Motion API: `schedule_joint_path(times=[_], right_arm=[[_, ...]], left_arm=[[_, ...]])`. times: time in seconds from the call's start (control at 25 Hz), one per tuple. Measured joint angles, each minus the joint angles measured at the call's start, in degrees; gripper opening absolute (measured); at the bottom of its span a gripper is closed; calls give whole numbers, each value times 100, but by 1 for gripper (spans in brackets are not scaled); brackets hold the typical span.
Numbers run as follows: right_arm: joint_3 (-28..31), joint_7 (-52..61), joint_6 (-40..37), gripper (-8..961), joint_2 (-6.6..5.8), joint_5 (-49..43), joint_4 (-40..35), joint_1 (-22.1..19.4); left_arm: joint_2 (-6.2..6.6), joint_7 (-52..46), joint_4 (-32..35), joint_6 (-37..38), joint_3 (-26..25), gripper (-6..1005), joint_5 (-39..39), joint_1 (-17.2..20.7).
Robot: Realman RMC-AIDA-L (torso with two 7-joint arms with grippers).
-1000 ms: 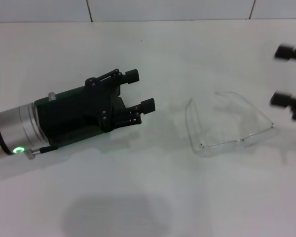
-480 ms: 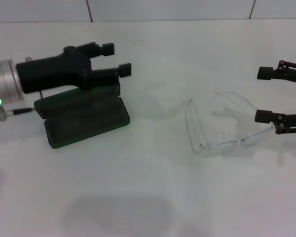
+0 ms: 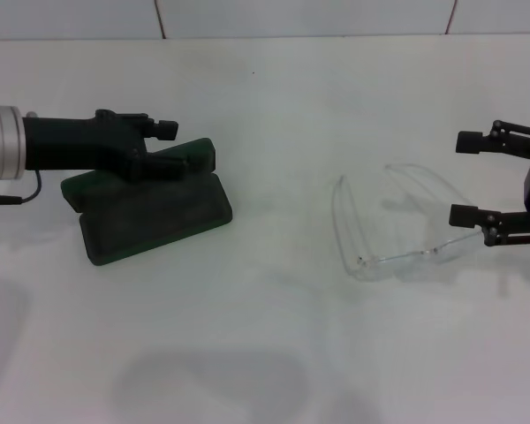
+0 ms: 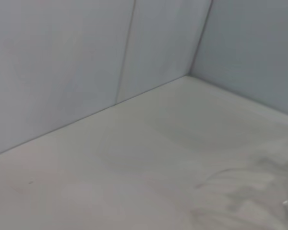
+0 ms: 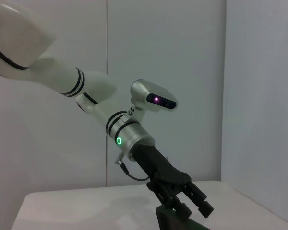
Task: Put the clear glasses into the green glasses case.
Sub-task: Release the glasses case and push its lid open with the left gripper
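On the left half of the white desk [image 3: 265,353], the dark green, flat, rounded-rectangle glasses case [image 3: 150,216] lies open, its matte lining facing up and its lid raised at the far side. Over that lid hovers the left gripper [image 3: 172,146], reaching in from the left edge of the head view; its black fingers [image 3: 165,129] stand wide apart and hold nothing. From the right wrist view the same gripper [image 5: 194,203] shows above the top edge of the case [image 5: 175,220], fingers wide open.

Well apart from the case, on the right half of the desk, rest the clear, frameless plastic glasses [image 3: 406,221], with two lenses joined by a small bridge and thin curved arms, both arms unfolded. Just beside their right end is the right gripper [image 3: 464,177], its fingers spread wide and empty, the nearer fingertip close to the lens corner.
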Motion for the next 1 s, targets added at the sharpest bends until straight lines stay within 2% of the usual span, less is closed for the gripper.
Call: schedule_joint_path(times=[0.24,0.68,1.0], right_arm=[[-1,-15,32,858,4,-5,-5,1],[-16,-23,46,857,4,-21,-12,-2],[-79,-24,50,858,4,-27,-39,42]], left_arm=[[-7,252,36,-613,0,783,17,81],[-24,809,214,-995,-1,781,-1,336],[-25,809,336,-1404,-1,651,-15,348]])
